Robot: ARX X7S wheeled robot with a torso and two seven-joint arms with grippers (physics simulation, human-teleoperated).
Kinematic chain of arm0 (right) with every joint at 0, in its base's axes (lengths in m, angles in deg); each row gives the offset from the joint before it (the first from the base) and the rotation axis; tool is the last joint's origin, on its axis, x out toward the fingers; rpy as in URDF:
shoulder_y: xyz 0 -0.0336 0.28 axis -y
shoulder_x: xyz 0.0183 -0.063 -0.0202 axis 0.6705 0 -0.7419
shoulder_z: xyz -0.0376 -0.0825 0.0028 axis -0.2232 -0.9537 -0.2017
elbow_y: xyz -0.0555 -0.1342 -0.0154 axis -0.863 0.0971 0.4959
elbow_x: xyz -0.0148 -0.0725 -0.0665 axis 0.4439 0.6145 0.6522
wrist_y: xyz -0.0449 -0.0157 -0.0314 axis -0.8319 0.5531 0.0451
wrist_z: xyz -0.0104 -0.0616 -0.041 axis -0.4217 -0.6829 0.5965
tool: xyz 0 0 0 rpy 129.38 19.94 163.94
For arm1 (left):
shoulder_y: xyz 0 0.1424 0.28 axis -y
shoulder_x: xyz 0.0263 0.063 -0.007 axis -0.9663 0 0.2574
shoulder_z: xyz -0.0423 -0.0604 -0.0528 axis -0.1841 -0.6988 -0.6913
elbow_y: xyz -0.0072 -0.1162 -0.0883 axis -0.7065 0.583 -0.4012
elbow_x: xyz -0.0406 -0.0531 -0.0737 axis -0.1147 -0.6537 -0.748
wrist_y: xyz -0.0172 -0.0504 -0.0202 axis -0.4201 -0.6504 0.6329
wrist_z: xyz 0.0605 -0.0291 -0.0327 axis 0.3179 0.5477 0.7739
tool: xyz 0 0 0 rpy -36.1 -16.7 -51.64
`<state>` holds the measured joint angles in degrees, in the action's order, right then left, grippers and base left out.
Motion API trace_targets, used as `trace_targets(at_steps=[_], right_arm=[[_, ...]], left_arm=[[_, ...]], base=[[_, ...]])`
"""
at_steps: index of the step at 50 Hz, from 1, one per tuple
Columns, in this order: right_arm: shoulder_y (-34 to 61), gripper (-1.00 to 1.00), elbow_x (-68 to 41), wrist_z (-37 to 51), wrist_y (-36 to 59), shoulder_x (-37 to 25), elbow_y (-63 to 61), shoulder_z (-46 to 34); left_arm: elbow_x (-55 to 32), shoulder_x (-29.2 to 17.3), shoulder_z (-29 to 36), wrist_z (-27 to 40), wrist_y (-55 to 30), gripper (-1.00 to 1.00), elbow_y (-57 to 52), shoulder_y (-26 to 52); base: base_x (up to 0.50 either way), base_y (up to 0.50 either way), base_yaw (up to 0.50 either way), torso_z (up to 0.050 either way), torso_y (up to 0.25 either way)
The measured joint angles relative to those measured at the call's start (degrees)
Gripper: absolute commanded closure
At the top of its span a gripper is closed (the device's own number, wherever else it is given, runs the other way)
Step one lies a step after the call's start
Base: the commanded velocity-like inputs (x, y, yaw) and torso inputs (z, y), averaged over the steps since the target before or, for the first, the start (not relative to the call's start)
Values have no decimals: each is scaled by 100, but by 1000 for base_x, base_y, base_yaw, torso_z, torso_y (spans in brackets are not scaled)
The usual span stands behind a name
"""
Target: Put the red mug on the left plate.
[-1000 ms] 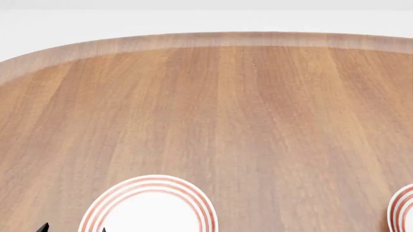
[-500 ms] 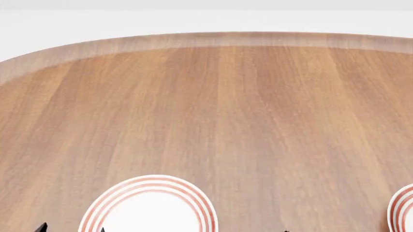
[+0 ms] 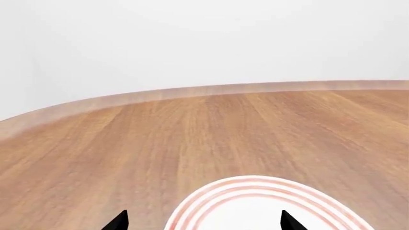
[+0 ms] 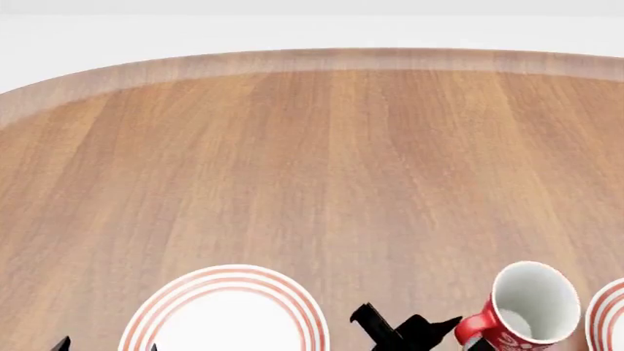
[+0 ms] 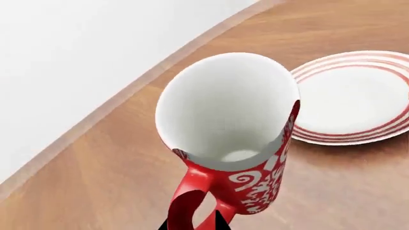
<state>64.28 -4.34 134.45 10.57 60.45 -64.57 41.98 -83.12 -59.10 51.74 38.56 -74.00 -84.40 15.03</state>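
Right pincer (image 4: 414,330) grips mug (image 4: 519,307) by handle, mug lifted, tilted. Left plate (image 4: 229,311) lies beside pincer, across wood. My left pincer (image 3: 203,221) spread wide over it. Risk: handle-only hold lets mug swivel, slip. Right wrist view alone shows other plate (image 5: 355,98) beyond mug.

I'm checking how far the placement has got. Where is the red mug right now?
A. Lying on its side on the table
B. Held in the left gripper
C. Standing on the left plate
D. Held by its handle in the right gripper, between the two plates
D: the head view shows the red mug at the right gripper, gripped at its handle in the right wrist view, with the left plate bare and the other plate at the right edge.
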Motion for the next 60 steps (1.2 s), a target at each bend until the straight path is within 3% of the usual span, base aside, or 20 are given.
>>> trace_targets(at_steps=[26,60], right_arm=[[321,100,123,-1688,136,-172,127,-1095],[768,100,-332,-4255,-35,-50,1794,-1767]], left_arm=[[-27,-50,42,67,12,-100,-30,-7],[-89,-95,94,114,42,-100,-12,14]], base=[[0,0,0,0,0],[0,0,0,0,0]])
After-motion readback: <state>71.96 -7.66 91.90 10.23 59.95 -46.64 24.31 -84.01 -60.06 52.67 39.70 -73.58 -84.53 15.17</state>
